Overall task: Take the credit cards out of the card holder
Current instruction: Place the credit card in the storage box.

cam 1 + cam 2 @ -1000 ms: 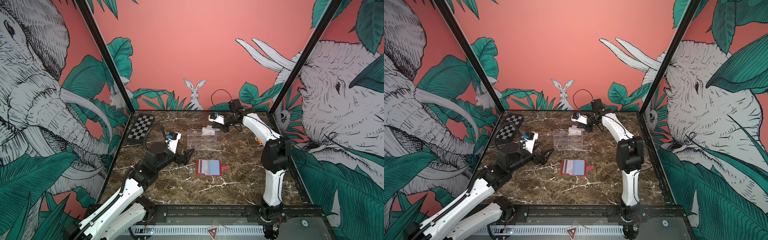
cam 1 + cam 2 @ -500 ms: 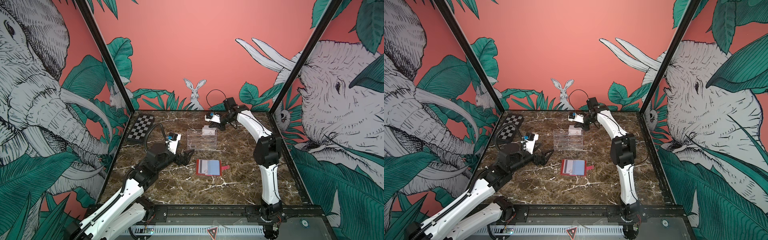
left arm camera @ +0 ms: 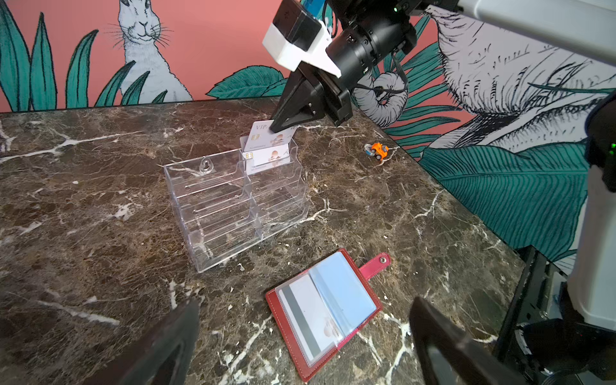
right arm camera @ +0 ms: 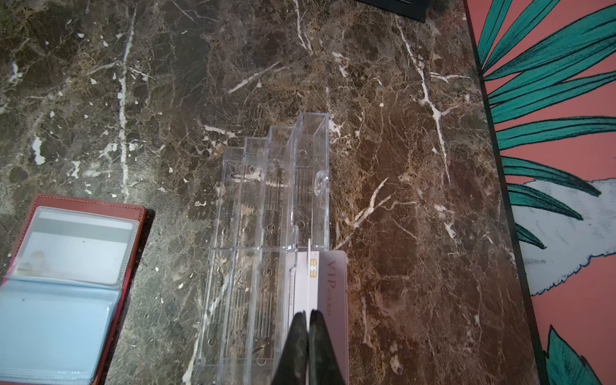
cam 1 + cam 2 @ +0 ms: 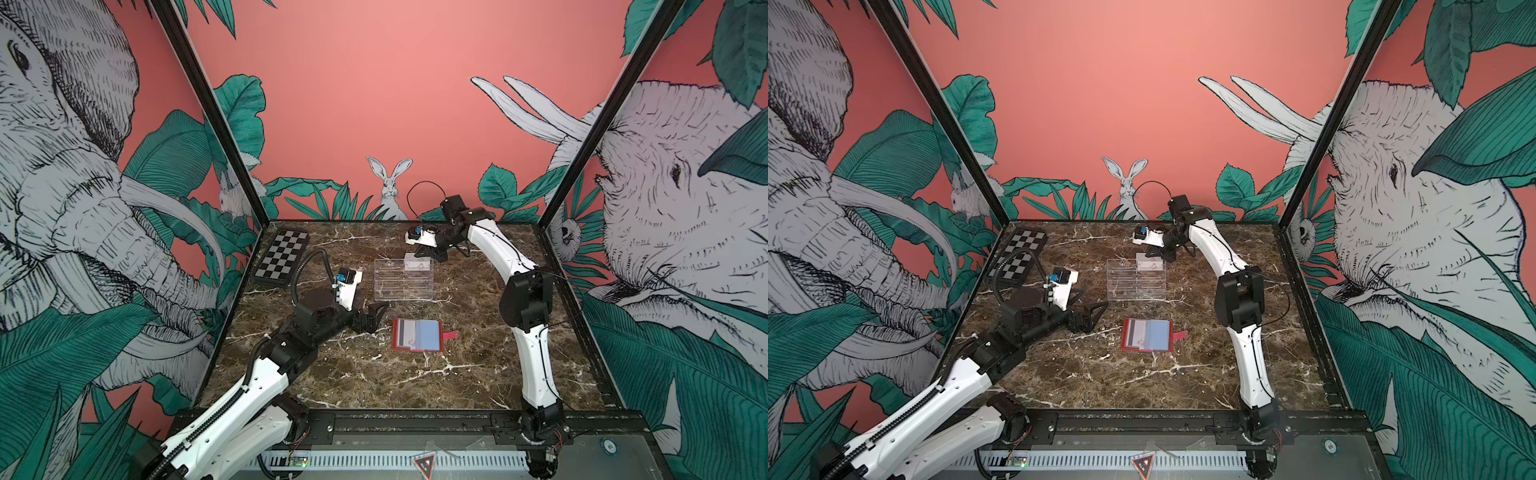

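The red card holder (image 5: 417, 334) (image 5: 1147, 334) lies open on the marble, snap tab out to the right. One of the credit cards (image 3: 306, 320), grey stripe up, sits in its left sleeve; the pale blue right sleeve (image 4: 50, 326) shows nothing. My left gripper (image 5: 372, 318) (image 3: 305, 301) is open, raised and just left of the holder. My right gripper (image 5: 419, 253) (image 4: 308, 315) is shut on a whitish VIP credit card (image 3: 263, 135) at the top right pocket of the clear rack (image 5: 403, 282). Another card (image 3: 268, 158) stands in that pocket.
A black-and-white checkered board (image 5: 282, 257) lies at the back left by the wall. A small orange toy car (image 3: 378, 151) sits near the right wall to the right of the rack. Printed walls close in the table on three sides.
My right gripper has moved slightly left and down with the card, onto the rack's top tier. The left arm and the card holder have not moved.
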